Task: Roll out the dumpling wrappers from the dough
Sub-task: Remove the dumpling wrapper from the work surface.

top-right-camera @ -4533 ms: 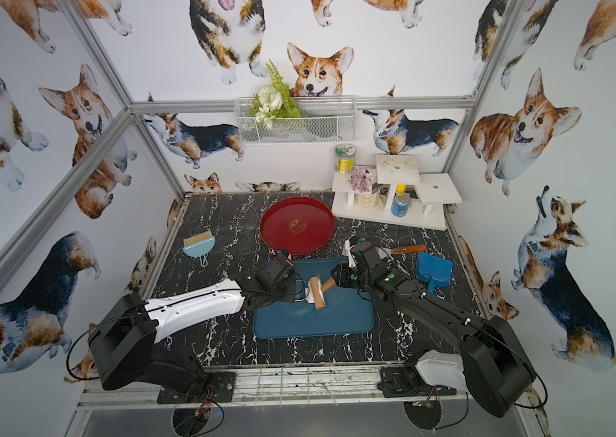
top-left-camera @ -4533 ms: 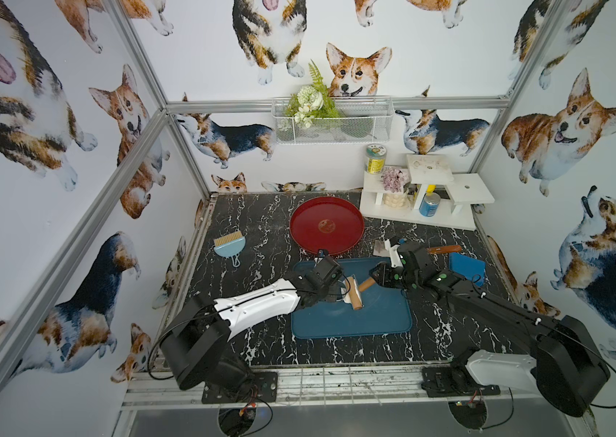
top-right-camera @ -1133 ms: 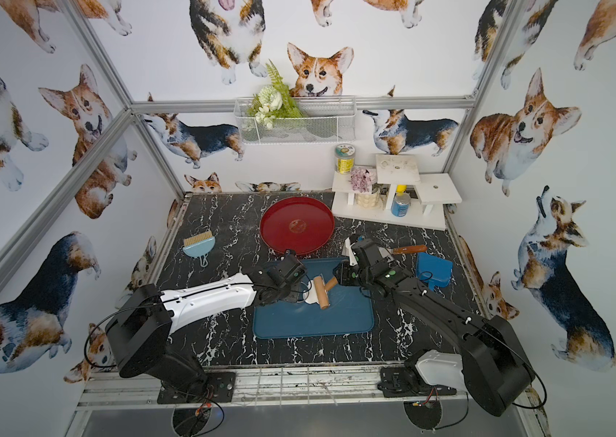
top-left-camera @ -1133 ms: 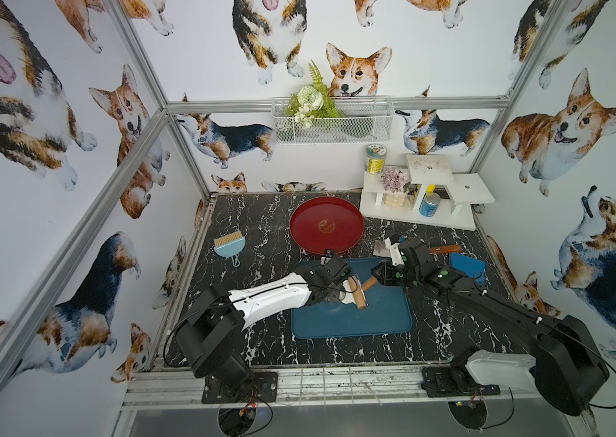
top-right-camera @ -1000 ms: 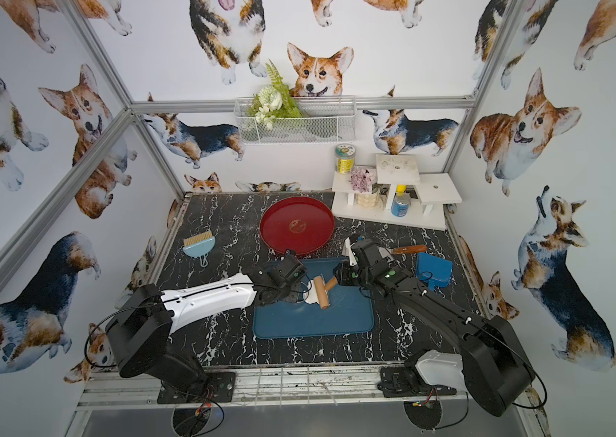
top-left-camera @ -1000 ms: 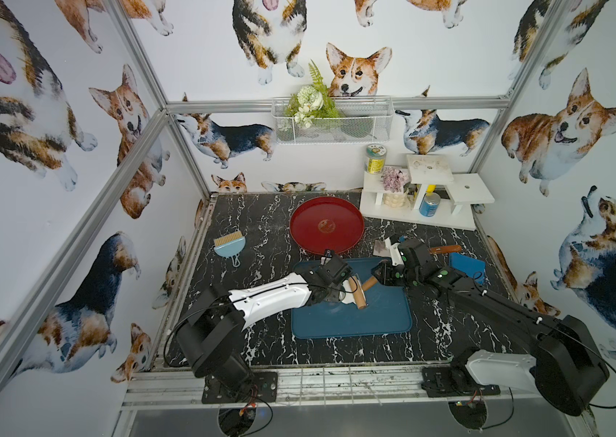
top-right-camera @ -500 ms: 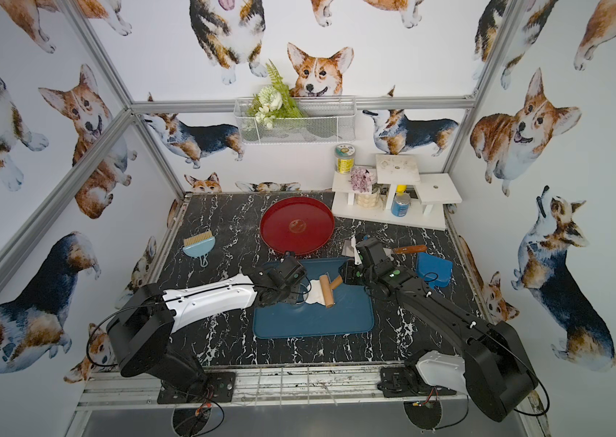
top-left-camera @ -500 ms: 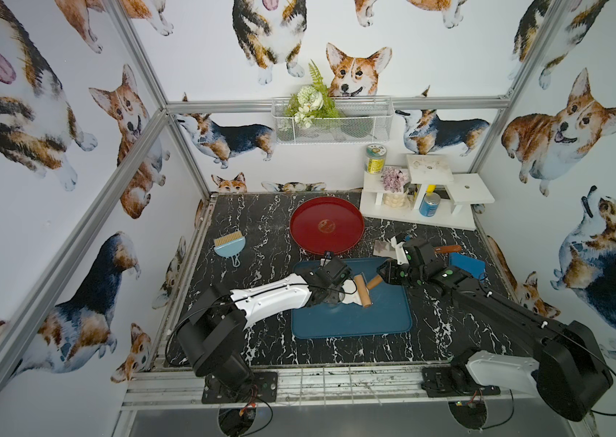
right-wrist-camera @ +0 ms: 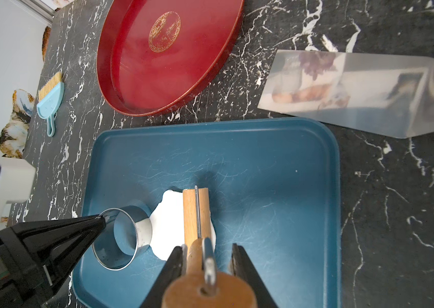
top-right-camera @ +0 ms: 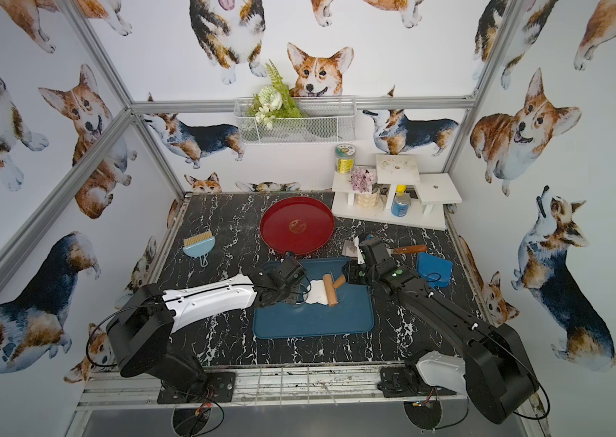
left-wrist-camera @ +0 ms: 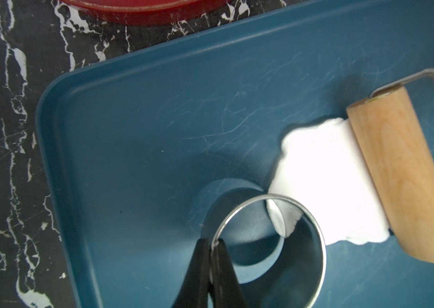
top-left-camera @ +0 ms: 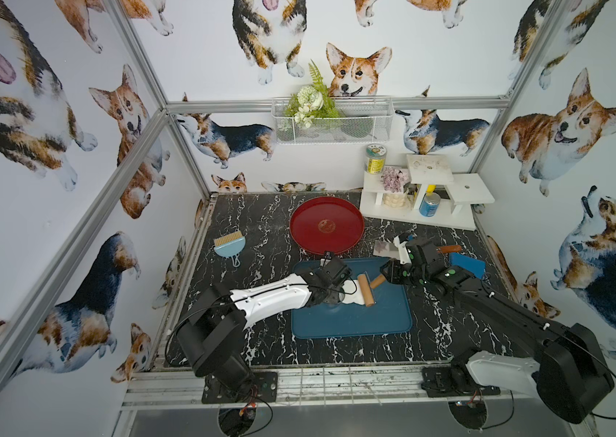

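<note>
Your right claw [right-wrist-camera: 206, 253] grips the roller [right-wrist-camera: 196, 210] by its handle, barrel resting on the flattened dough [left-wrist-camera: 322, 181] in the blue tray [right-wrist-camera: 264, 186]. Your left claw [left-wrist-camera: 212, 244] pinches the ring cutter [right-wrist-camera: 144, 232] at the dough's edge. No wrappers cut yet.

Marble table [top-left-camera: 253, 227], blue tray [top-left-camera: 352, 321], red plate [top-left-camera: 310, 236]

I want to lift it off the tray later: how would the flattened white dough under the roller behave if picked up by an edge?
Probably floppy: the dough lies thin and flat with a ragged edge, so it would likely droop or stretch. It may stick to the blue tray, since the wooden roller rests on it.
</note>
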Controlling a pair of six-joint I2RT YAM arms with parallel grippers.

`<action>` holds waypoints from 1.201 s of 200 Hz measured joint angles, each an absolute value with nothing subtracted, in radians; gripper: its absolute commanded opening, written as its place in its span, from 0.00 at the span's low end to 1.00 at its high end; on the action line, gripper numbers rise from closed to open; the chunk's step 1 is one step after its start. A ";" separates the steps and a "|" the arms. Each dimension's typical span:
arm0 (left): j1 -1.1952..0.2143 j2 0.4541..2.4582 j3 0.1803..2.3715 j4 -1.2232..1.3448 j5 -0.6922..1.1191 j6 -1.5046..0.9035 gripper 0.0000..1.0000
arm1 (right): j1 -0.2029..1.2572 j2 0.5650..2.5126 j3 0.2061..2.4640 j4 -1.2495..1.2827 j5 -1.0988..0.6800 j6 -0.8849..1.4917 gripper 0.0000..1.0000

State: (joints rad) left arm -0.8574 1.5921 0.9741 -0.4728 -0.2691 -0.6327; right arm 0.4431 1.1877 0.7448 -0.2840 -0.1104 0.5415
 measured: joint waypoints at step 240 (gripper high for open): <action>-0.858 1.551 0.957 -0.461 -0.277 -0.640 0.00 | 0.502 1.054 0.727 -0.223 -0.167 0.573 0.00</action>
